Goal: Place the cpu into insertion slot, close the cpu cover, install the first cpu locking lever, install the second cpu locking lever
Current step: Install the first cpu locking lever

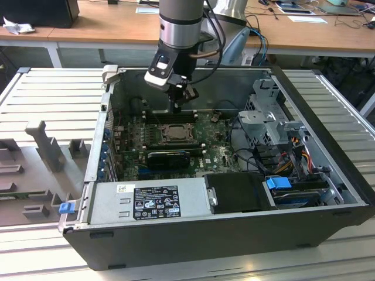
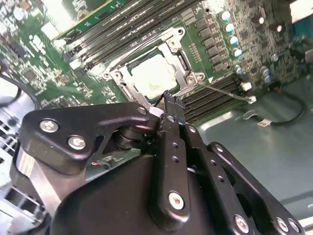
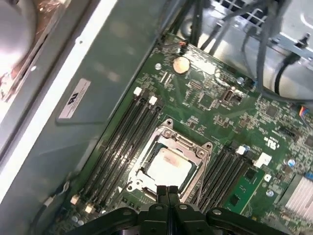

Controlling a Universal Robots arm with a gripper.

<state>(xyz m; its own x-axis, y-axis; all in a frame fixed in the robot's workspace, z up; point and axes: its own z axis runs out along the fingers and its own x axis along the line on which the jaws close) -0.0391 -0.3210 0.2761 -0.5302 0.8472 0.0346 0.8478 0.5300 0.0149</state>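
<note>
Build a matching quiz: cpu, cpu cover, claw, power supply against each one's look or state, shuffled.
Column one:
1 cpu
2 cpu cover
3 claw
4 power supply

Column two:
A grey labelled box
B shut, poised over the chip
C silver frame, lying flat
D pale square inside the frame's window

Pairs: 1-D, 2-C, 3-B, 4-A

Wooden desk (image 1: 99,26) behind; ribbed grey metal table (image 1: 58,93) underneath everything.
</note>
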